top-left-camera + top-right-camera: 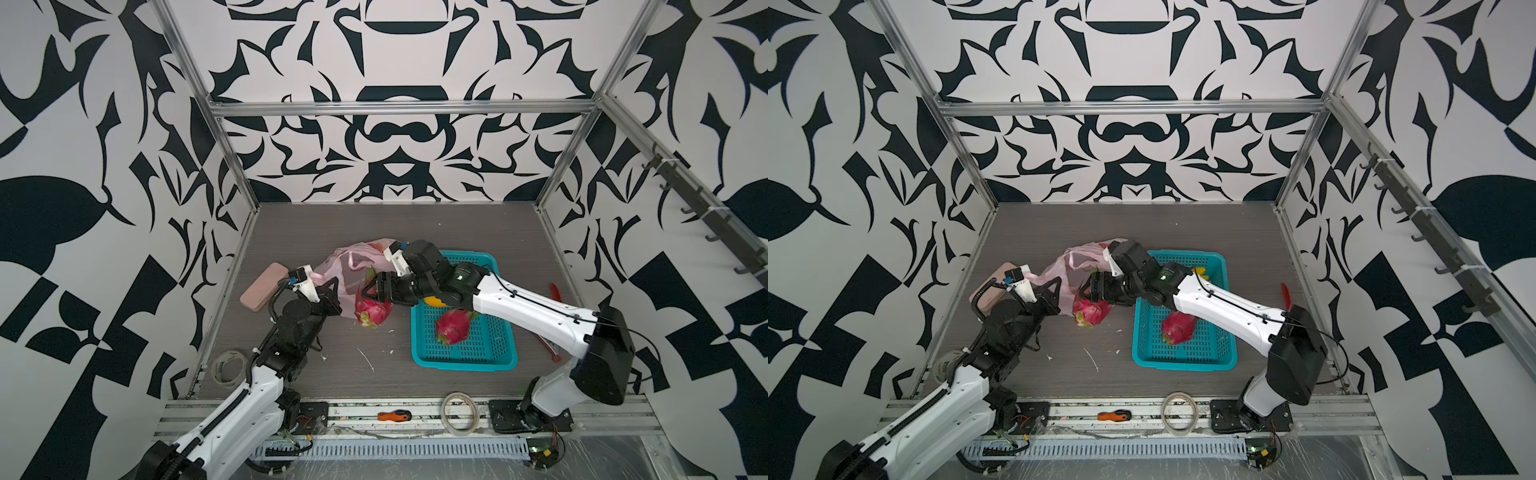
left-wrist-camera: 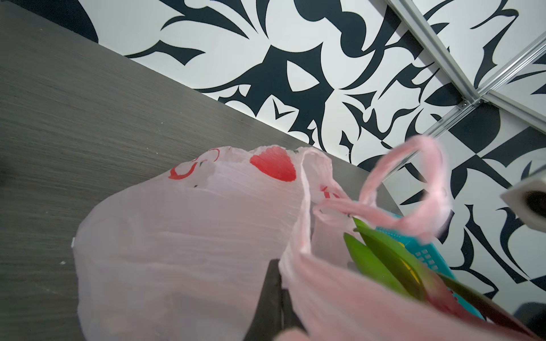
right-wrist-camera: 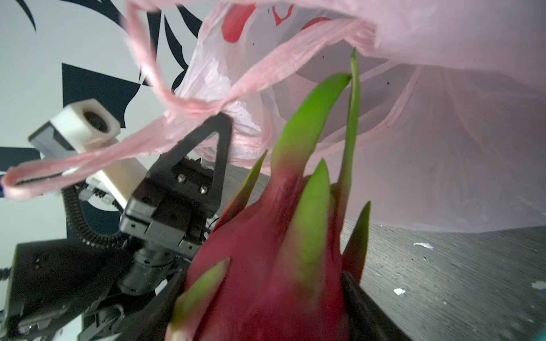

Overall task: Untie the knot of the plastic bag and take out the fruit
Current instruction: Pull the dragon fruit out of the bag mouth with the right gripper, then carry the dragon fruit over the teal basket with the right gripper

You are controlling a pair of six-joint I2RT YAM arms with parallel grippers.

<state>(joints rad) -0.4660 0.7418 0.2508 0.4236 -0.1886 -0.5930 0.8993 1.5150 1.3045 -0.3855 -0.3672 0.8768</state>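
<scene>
The pale-pink plastic bag (image 1: 353, 257) lies slumped at mid-table with its mouth open. Its loop handles (image 2: 413, 189) hang loose and no knot shows. My left gripper (image 1: 332, 286) is shut on the bag's rim (image 2: 291, 257) and holds it up. My right gripper (image 1: 372, 291) is closed on a magenta dragon fruit (image 1: 372, 311) at the bag's mouth, with a jaw on each side of the fruit (image 3: 266, 265). A second dragon fruit (image 1: 453, 326) lies in the teal basket. A yellow piece of fruit (image 1: 434, 301) shows there too, mostly hidden under the right arm.
The teal perforated basket (image 1: 465, 361) stands right of centre, under my right arm. A pink case (image 1: 264, 286) lies at the left edge, beside the left wrist. Tape rolls (image 1: 226, 368) (image 1: 459, 413) and an orange-handled screwdriver (image 1: 395, 414) lie near the front rail. A red tool (image 1: 555, 293) lies by the right wall.
</scene>
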